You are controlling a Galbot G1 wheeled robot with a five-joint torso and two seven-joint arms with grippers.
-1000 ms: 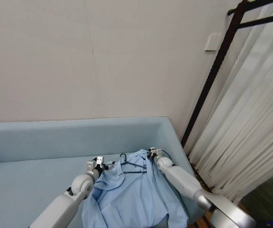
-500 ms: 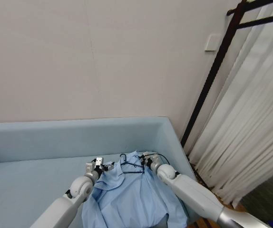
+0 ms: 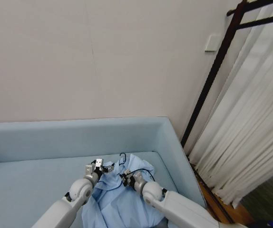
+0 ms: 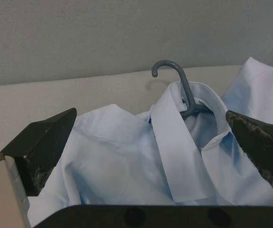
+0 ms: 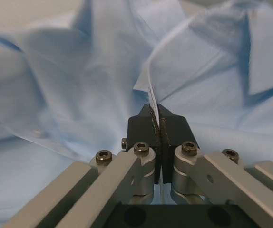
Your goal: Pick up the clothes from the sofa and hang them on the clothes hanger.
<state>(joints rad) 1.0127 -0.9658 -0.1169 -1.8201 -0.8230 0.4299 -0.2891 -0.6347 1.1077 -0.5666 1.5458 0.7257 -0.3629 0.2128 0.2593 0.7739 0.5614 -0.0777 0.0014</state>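
Wall: plain off-white, spanning 9 to 1 o'clock, with a faint vertical seam. Wall plate: small, pale and rectangular, at 1 o'clock, just beside the rack. Rack: dark upright with crossbars, slanting from 2 o'clock down behind the sofa's end. Curtain: white, pleated, at 3 o'clock, reaching the floor. Sofa: light blue with a low back, from 6 to 9 o'clock. Floor: dark, at 4 o'clock, edged by a wooden strip.

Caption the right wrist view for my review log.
Right gripper clamped shut on a fold of the light blue shirt.
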